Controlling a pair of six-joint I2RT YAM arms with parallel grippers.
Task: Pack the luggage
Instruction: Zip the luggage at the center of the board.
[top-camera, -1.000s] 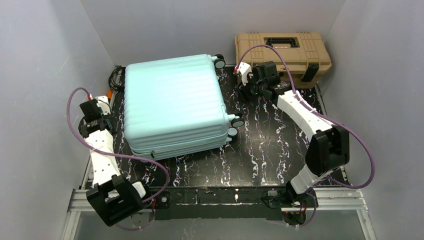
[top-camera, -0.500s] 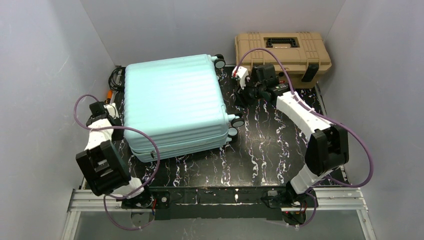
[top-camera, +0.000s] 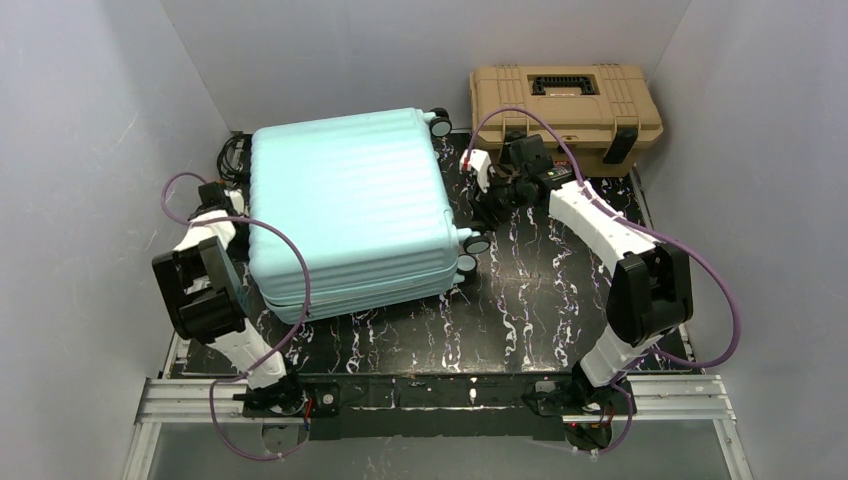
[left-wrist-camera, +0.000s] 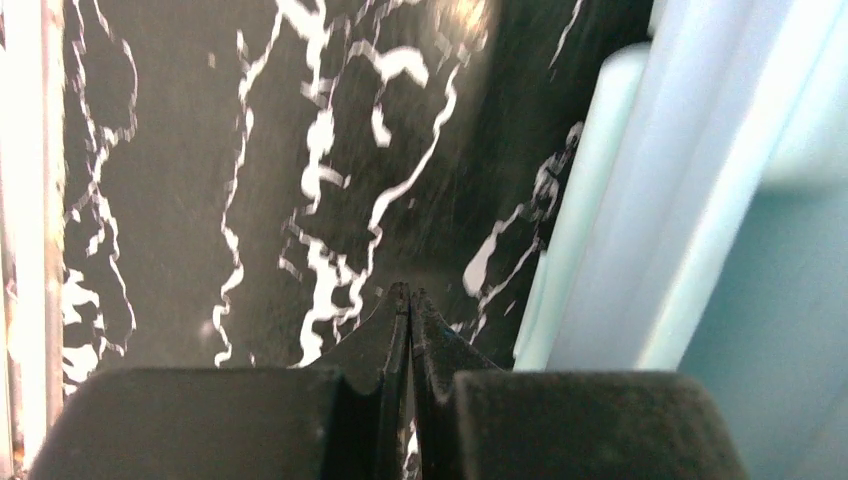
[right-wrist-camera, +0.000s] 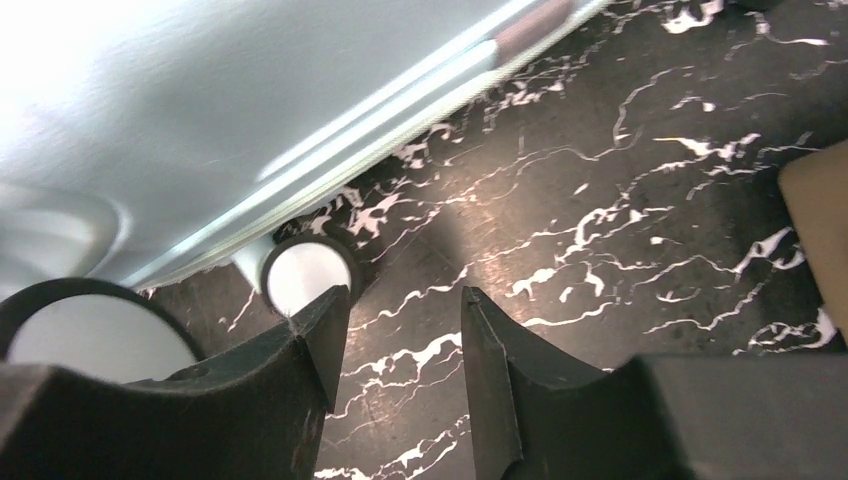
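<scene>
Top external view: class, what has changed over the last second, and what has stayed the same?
The left gripper moved farther from its base, up alongside the left side of the luggage. The right gripper edged toward the wheels. Nothing was grasped or released. Luggage and toolbox stayed put.

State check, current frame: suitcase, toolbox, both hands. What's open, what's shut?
suitcase: closed, lying flat on the table
toolbox: lid down, back right corner
left hand: shut, empty, beside the suitcase's left side
right hand: open, empty, low beside a wheel; contact unclear
</scene>
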